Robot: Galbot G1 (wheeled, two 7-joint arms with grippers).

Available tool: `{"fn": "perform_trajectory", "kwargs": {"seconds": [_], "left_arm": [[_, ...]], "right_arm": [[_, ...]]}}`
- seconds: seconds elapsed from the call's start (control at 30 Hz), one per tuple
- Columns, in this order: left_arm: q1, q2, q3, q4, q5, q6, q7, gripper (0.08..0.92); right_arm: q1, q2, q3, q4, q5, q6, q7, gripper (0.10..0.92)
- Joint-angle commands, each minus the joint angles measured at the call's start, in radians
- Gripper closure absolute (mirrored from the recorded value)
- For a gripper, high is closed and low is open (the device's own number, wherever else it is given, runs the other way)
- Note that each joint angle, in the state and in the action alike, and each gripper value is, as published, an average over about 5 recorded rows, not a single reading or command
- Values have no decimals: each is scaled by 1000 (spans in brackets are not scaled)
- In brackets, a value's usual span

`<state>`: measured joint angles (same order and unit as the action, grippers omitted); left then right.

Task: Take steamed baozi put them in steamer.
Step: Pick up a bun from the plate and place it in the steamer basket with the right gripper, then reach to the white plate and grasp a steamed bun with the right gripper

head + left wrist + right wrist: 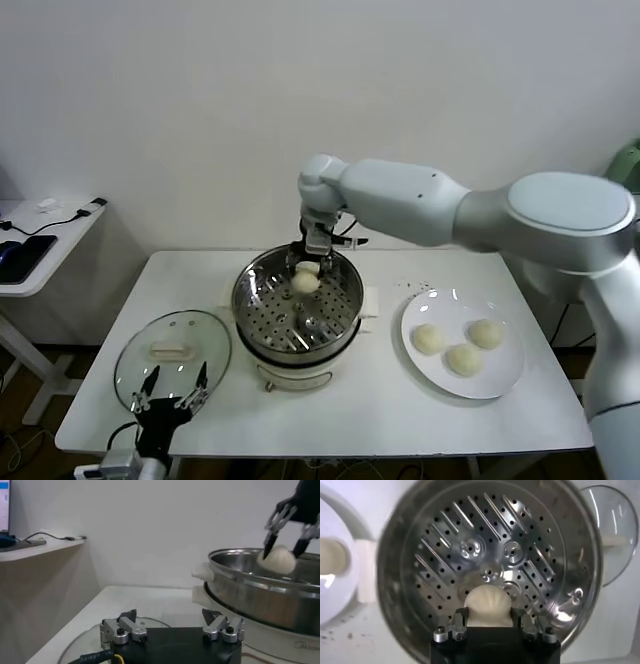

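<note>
Nearest me, the left gripper (172, 386) idled spread over the glass lid (172, 352), while my right gripper (307, 268) clenched one baozi (305, 282) above the steamer (297, 305), none yet on its tray; three baozi (461, 358) awaited on the plate (505, 377).

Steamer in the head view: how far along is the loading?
Nothing lies yet on the perforated tray of the shiny steel steamer. In hand: the right gripper holds one cream-white round baozi over the pot. Left: three buns wait on the round white plate. The left gripper idles, open, by the glass lid.
</note>
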<state>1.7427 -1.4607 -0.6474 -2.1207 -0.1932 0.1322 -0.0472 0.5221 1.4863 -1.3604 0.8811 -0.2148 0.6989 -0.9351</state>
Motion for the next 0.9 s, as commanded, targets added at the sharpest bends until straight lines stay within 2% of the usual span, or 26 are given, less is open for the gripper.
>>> {"fn": "perform_trajectory", "kwargs": {"seconds": [0.03, 0.2, 0.47, 0.6, 0.7, 0.77, 0.9], "left_arm": [[-2, -1, 1, 3, 1, -1, -1, 177], [-7, -1, 0, 3, -2, 0, -4, 177], [-4, 0, -3, -2, -4, -1, -6, 177], [1, -1, -3, -8, -3, 0, -6, 177], [6, -3, -4, -14, -1, 0, -6, 177], [9, -5, -3, -18, 2, 0, -6, 177], [13, -12, -2, -23, 8, 0, -6, 177]], "right_arm": [[-103, 51, 67, -139, -175, 74, 71, 440], [-105, 68, 68, -173, -171, 73, 79, 425], [-56, 55, 13, -135, 8, 50, 30, 234], [22, 12, -10, -68, 125, 49, -13, 205], [119, -39, -39, -23, 258, 37, -67, 203], [202, -81, -89, 8, 415, -8, -103, 203], [375, -218, -294, 152, 768, -243, -150, 202]]}}
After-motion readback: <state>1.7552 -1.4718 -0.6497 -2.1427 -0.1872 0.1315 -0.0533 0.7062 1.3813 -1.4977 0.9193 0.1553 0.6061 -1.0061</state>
